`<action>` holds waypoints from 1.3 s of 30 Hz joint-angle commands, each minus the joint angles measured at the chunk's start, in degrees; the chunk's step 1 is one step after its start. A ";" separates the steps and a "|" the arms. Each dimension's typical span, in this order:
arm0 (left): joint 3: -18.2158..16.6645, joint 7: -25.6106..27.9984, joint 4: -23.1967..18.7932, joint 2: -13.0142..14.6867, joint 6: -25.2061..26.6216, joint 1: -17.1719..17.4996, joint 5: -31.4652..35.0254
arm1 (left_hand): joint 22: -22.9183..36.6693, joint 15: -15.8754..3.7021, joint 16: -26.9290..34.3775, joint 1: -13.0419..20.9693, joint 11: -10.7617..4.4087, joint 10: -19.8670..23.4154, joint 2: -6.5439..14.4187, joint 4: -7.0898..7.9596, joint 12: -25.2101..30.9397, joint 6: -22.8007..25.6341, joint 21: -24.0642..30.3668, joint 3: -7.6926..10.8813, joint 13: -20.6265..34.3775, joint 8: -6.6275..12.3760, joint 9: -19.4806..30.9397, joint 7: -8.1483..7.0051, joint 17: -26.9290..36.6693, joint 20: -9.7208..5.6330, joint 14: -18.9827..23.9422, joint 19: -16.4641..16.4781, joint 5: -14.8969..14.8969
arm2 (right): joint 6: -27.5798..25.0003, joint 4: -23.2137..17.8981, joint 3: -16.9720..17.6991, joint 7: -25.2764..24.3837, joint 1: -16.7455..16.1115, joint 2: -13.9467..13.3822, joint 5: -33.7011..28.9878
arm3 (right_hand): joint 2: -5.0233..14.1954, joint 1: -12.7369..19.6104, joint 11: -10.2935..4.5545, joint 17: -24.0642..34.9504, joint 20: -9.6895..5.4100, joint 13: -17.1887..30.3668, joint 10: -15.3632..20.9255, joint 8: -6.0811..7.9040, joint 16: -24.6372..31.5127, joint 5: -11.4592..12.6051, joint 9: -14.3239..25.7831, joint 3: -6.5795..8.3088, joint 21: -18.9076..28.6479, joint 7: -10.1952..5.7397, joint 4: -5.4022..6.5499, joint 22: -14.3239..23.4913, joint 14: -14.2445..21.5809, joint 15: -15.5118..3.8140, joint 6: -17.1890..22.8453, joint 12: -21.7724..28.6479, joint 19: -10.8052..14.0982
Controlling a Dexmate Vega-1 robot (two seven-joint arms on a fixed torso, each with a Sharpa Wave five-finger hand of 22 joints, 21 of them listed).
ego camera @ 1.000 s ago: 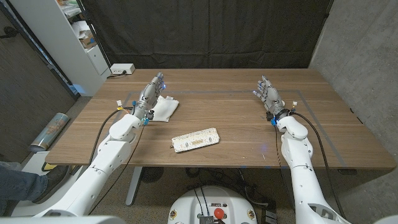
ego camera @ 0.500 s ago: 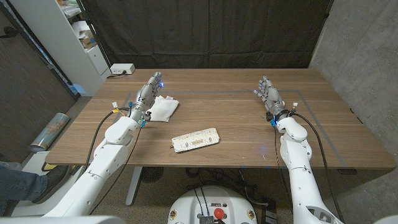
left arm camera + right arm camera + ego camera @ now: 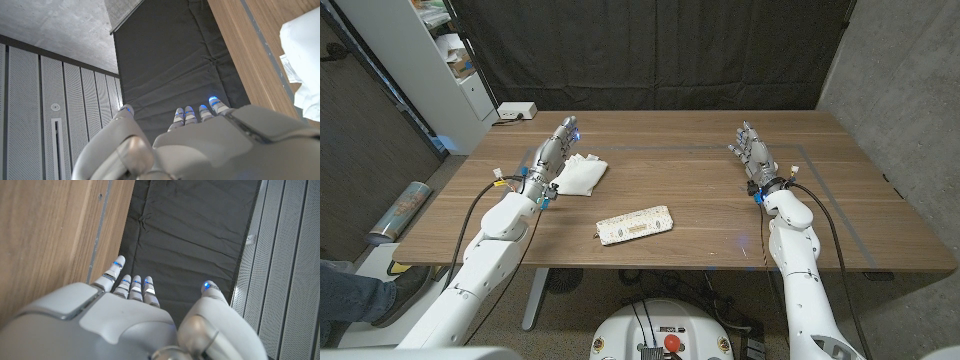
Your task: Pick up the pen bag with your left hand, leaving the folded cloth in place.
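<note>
The pen bag is a flat cream pouch lying near the table's front middle. A folded white cloth lies at the left back, and its edge shows in the left wrist view. My left hand hovers just left of the cloth with its fingers stretched out and holds nothing. Its palm side shows in the left wrist view. My right hand stands at the right side of the table, fingers apart and holding nothing. It appears again in the right wrist view.
The wooden table has a thin blue outline marked on it. A white box sits at the back left corner. A white shelf unit stands beyond the table's left side. A black curtain hangs behind.
My left arm has drawn slightly outward to the left and its hand has shifted a little left, beside the cloth. The pen bag, the cloth and my right hand have stayed put.
</note>
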 commanded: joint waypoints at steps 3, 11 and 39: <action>-1.05 -0.88 -2.94 0.19 -3.39 3.66 1.43 | 0.17 0.11 0.43 0.58 -0.26 0.29 -0.01 -0.35 0.20 0.39 -0.22 0.29 -0.01 0.56 0.24 -0.21 0.13 0.74 -0.33 -5.93 -0.08 | -0.34 -1.63 0.02 -0.03 -1.50 -0.25 0.59 | 0.48 0.04 0.16 -0.12 0.12 0.23 0.57 -0.13 0.47 0.31 0.25 -0.19 -0.26 -0.08 -0.03 0.07 0.21 -0.21 0.61 -0.21 0.48; -1.59 -0.70 -4.44 0.25 -5.53 5.63 3.31 | 0.18 0.12 0.43 0.66 -0.25 0.49 0.03 -0.46 0.23 0.48 -0.40 0.28 -0.02 0.55 0.24 -0.28 0.13 0.91 -0.20 -5.85 -0.14 | 0.08 -1.29 0.06 0.12 -1.44 -0.34 1.12 | 0.51 0.01 0.05 -0.21 0.16 0.24 0.59 -0.17 0.45 0.41 0.26 -0.27 -0.52 -0.05 -0.04 0.07 0.22 -0.18 0.62 -0.41 0.56; -1.36 -0.41 -3.29 -1.10 -11.01 6.06 7.13 | 0.21 0.17 0.30 1.05 -0.23 0.51 0.17 -0.91 0.06 0.71 -1.14 0.28 -0.04 0.46 0.22 -0.40 0.13 1.55 -0.09 -5.92 -0.34 | 1.98 -0.13 0.84 -0.68 -0.82 0.41 2.30 | 0.62 -0.04 0.20 -0.46 0.21 0.27 1.03 -0.21 0.49 0.68 0.27 -0.50 -1.24 -0.16 -0.09 0.08 0.48 -0.15 0.79 -0.81 0.95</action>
